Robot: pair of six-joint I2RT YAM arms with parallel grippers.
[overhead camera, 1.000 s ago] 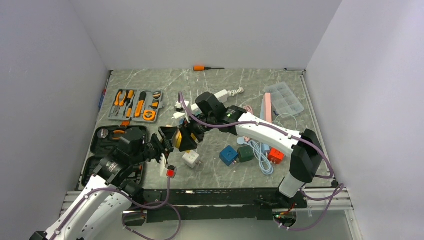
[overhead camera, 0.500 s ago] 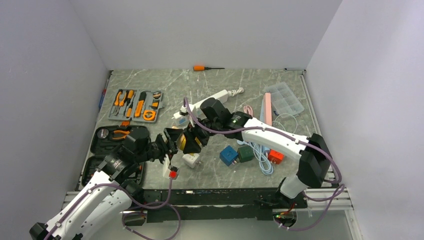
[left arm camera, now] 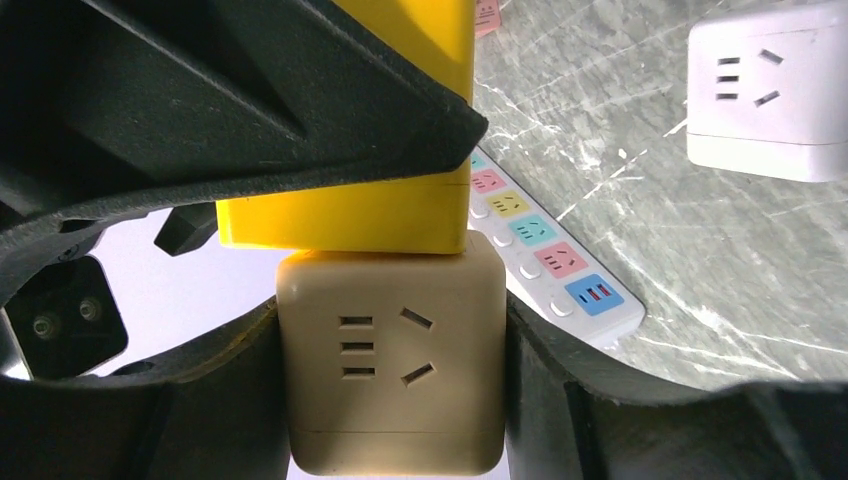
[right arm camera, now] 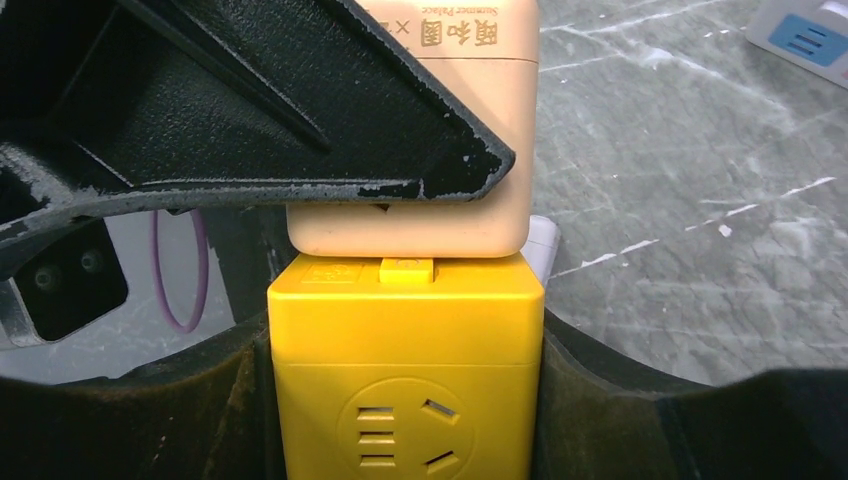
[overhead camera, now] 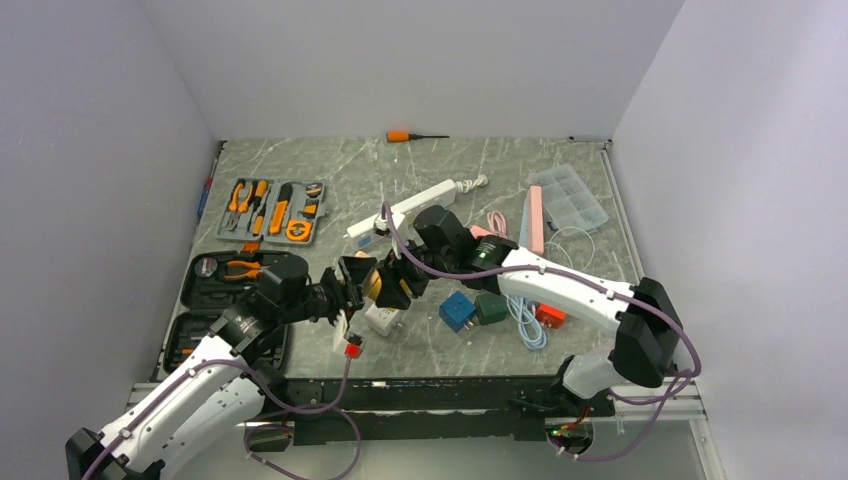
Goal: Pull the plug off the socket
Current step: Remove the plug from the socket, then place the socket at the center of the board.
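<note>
The plug and socket are two cube adapters joined face to face: a yellow cube (overhead camera: 373, 287) and a beige cube (left arm camera: 390, 360), held above the table's middle. I cannot tell which one carries the pins. My left gripper (left arm camera: 392, 400) is shut on the beige cube's sides. Gripping the yellow cube (right arm camera: 405, 330) by its sides is my right gripper (right arm camera: 405, 400). In the right wrist view the beige cube (right arm camera: 410, 215) sits on the yellow one, with only a small yellow tab between them. From above, the left gripper (overhead camera: 350, 277) and right gripper (overhead camera: 397, 283) meet nose to nose.
A white cube adapter (overhead camera: 382, 318) lies just below the held pair, beside the left gripper's white camera mount with a red plug (overhead camera: 345, 340). Blue (overhead camera: 457, 310), green (overhead camera: 490, 307) and orange (overhead camera: 551, 312) cubes and a pale cable (overhead camera: 522, 315) lie right. Tool cases (overhead camera: 270, 208) fill the left.
Both grippers and the joined cubes have drifted a little to the right. The cubes stay joined and both grips look unchanged.
</note>
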